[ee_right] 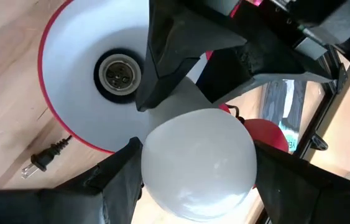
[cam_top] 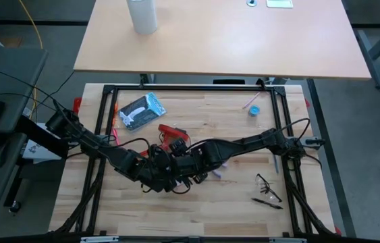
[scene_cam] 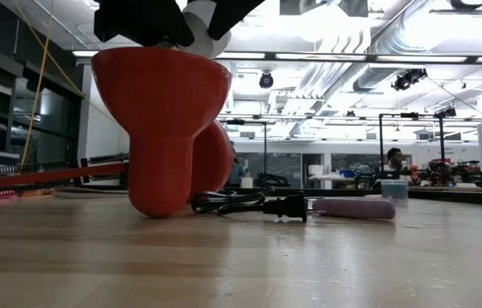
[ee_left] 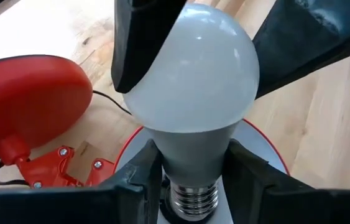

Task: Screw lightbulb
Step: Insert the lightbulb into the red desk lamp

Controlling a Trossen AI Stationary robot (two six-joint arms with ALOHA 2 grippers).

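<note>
Both grippers (ee_left: 190, 168) (ee_right: 193, 171) grip lightbulb (ee_left: 193, 81) over lamp shade (ee_right: 75, 74)

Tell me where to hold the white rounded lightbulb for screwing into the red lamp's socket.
By the wide dome of the lightbulb, from the end opposite the threads, as the right gripper does; the left gripper pinches the tapered neck. That leaves the grey screw base bare for the empty socket.
</note>
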